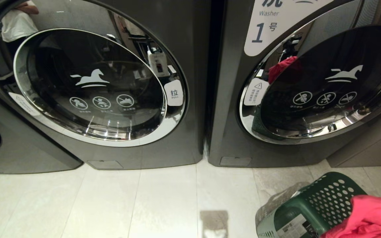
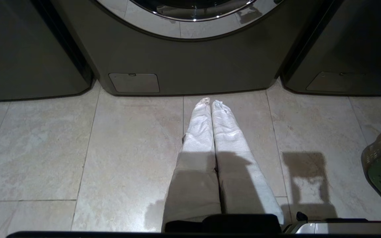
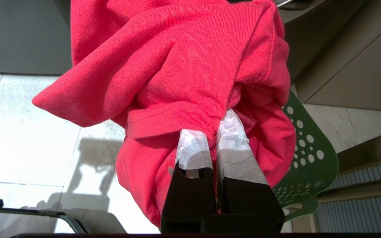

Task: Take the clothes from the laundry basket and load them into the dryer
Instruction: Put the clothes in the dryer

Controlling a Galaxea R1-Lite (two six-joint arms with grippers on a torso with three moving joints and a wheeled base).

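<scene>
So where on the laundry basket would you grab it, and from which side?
Grip the laundry basket by its bare rim at the end away from the clothes, coming from above; the perforated walls look thin enough to pinch, and that end is uncovered, probably the easiest hold.

right pincer (image 3: 214,132): pinched on clothes (image 3: 190,66) | laundry basket (image 3: 309,158): just beside, under clothes | machine (image 1: 293,82): ahead | floor (image 3: 18,132): below

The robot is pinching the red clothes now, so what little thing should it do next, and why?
Probably lift the red clothes up and clear of the green basket. The right gripper is already shut on a fold of the cloth, and the bundle hangs just by the basket's rim. Both machine doors look closed, so a door likely needs opening; the left gripper is shut and empty.
</scene>
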